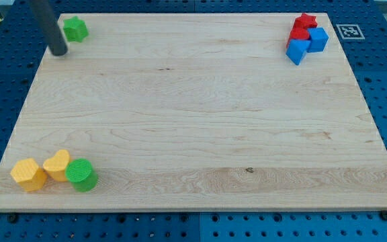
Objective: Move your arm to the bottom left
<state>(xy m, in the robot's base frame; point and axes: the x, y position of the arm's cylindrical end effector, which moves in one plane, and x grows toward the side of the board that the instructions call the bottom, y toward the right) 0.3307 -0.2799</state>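
My tip (58,52) is seen at the board's top-left corner, close to the left edge; it is a bare rod end, so nothing is held or clasped, and no block is touched. A green star block (75,29) lies just beside it, toward the view's right and slightly up. The wooden board (193,114) is bare across its middle. At bottom left three blocks sit in a row near the edges: a yellow hexagon block (28,174), a yellow heart block (58,165), a green cylinder block (81,175); neighbours touching. At top right four are clustered: red star block (305,22), red block (297,35), blue cube block (318,39), blue block (297,52). Counted: two green, two yellow, two red, two blue.
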